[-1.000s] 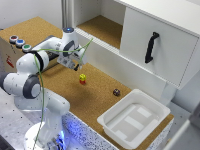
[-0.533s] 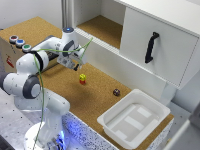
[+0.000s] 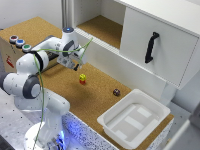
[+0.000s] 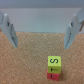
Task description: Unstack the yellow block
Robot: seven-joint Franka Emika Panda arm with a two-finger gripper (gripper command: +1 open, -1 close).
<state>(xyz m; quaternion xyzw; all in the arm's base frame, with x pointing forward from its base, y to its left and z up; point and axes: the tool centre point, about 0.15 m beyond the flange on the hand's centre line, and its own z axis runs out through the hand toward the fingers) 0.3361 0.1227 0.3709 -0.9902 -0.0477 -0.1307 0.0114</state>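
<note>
A tiny bright yellow cube (image 3: pixel 82 76) sits stacked on a small red block (image 3: pixel 82 81) on the cork tabletop (image 3: pixel 100 100), while the robot's gripper (image 3: pixel 75 64) hovers nearby, jaws spread apart and empty.

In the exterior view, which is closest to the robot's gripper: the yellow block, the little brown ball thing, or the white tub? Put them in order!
Measured from the gripper, which hangs open above the cork table:
1. yellow block: just below the fingers, sitting on a red block.
2. brown ball: farther toward the exterior view's right.
3. white tub: farthest, at the table's lower right end.
</note>
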